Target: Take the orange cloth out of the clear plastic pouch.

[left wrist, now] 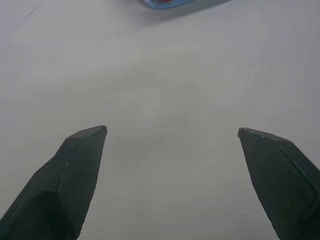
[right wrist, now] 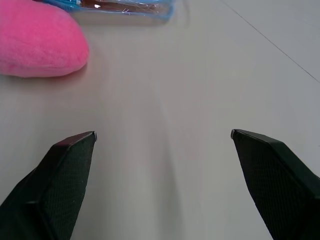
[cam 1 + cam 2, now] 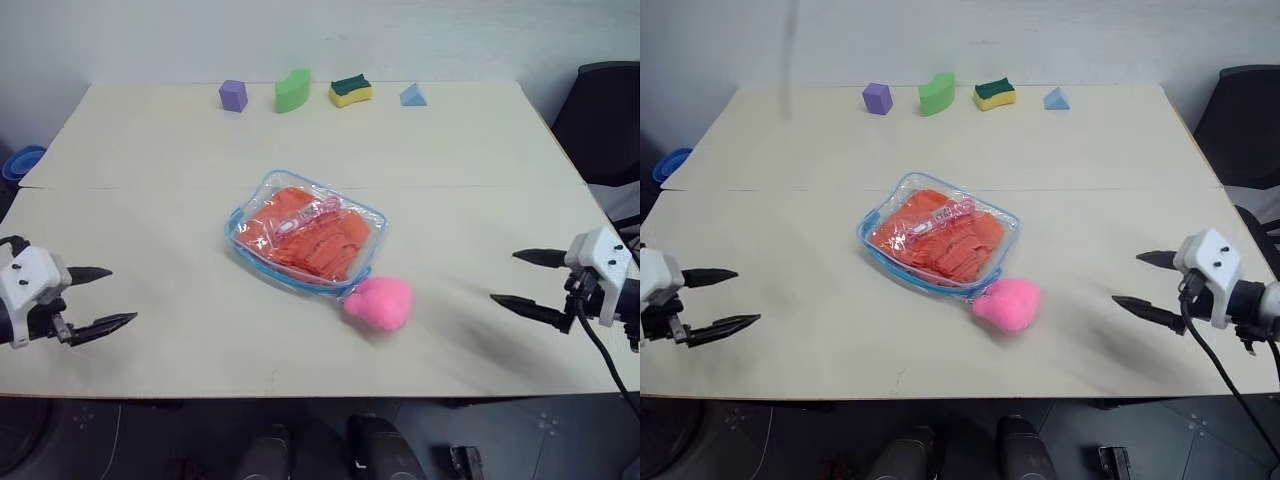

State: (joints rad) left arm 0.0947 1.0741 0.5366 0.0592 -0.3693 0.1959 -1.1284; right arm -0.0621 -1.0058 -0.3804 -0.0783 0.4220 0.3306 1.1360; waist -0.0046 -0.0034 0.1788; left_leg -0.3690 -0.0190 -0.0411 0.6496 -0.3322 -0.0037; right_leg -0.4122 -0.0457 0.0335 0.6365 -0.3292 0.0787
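Both grippers (image 3: 100, 297) (image 3: 525, 279) wide, empty.

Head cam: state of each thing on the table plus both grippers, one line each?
clear plastic pouch: lying flat, cloth inside
orange cloth: folded, inside the pouch
pink plush toy: resting against the pouch's near corner
left gripper: open, empty, off to the side
right gripper: open, empty, off to the side

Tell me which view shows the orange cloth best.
Left eye view: the orange cloth lies whole inside the clear plastic pouch at mid-table. Right eye view shows much the same. The wrist views catch just the pouch's edge, the right wrist one with a sliver of cloth.
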